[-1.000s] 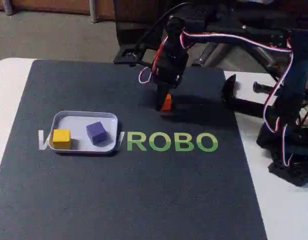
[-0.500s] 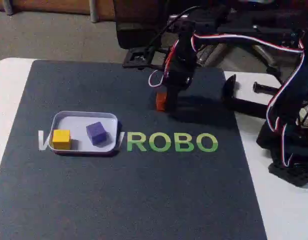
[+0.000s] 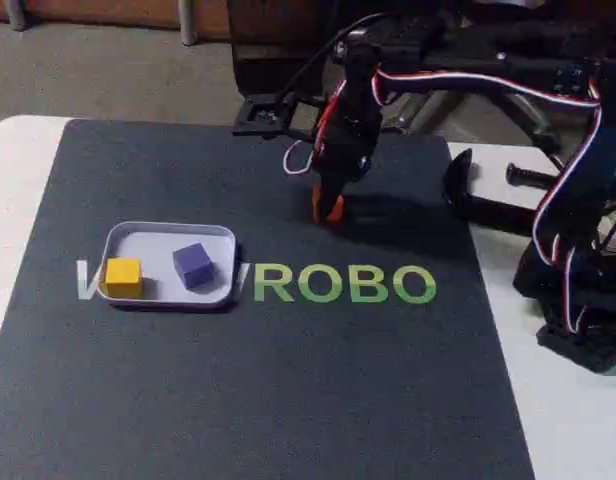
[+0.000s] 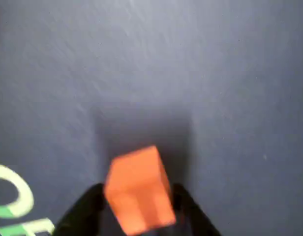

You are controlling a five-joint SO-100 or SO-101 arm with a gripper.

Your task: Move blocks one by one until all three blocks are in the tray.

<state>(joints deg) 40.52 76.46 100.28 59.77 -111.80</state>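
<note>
On the dark mat [image 3: 268, 380], upper centre in the fixed view, the gripper [image 3: 328, 212] pointed straight down, jaws closing around the orange block [image 3: 334, 208]. Only a sliver of orange showed between the black fingers there. Wrist view confirmed it: orange block [image 4: 139, 189] sat between the two dark fingertips [image 4: 87, 206], one on each side, with a soft shadow on the mat behind it. Block looked slightly tilted between the jaws. It was still on the mat.

The tray [image 3: 224, 235] sat on the left half of the mat, over the start of the green lettering [image 3: 343, 284], well apart from the gripper. Yellow block [image 3: 123, 277] was in the tray's left end, purple block [image 3: 193, 265] right of it, both inside the rim and not touching each other.

Arm [image 3: 578, 180] base stood at the right edge on the white tabletop [image 3: 578, 420], red-white-black wires looped along the links. Part of the lettering [image 4: 11, 201] showed at lower left in the wrist view.
</note>
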